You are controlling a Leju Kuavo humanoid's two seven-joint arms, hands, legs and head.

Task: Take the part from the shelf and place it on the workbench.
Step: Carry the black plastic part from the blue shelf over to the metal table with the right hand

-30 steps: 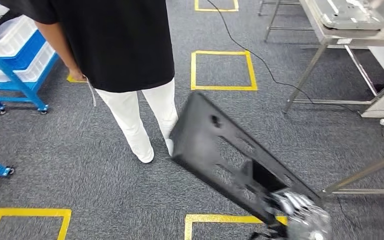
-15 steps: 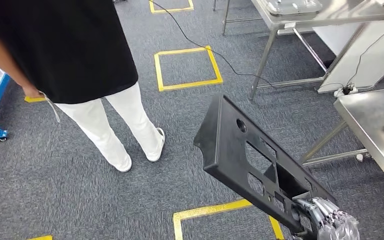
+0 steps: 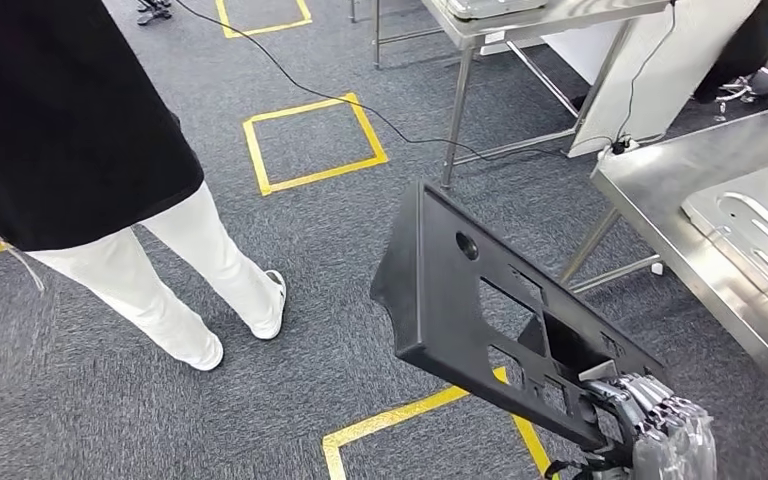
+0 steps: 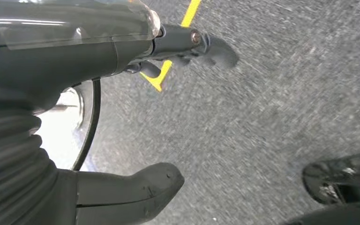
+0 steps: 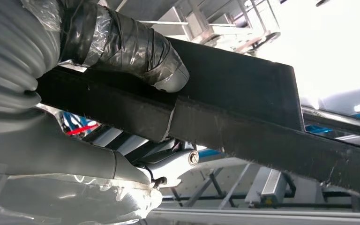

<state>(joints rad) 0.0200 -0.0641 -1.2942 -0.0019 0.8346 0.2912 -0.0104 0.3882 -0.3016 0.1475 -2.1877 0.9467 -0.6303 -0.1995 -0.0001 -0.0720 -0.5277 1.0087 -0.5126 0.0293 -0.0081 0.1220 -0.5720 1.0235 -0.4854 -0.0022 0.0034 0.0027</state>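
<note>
Person [image 3: 80, 150] in black top and white trousers is standing at far left, well apart from the black part [image 3: 480, 310], feet on grey carpet [image 3: 290, 400]. Yellow tape square [image 3: 310, 145] is lying on the carpet beyond the part, away from the robot, with a black cable [image 3: 360, 100] running past it toward a steel table leg [image 3: 457, 115]. Another yellow tape outline [image 3: 400, 415] is showing on the carpet just below the part's near edge.

Black part is hanging in the air, tilted, its broad end with a round hole pointing up and left, its cut-out end sloping down to the right hand [image 3: 650, 420]. Right hand is gripping the part's lower end, fingers [image 3: 625, 395] on the face at the cut-outs; in the right wrist view the taped thumb [image 5: 136, 44] is pressing on one face of the part [image 5: 243, 93], fingers curling under the other.

Left hand [image 4: 98, 108] is hanging over carpet, thumb and fingers apart, holding nothing.

Steel workbench [image 3: 680, 190] is standing right of the part, not touching it, a stamped metal panel [image 3: 760, 215] lying on it.
</note>
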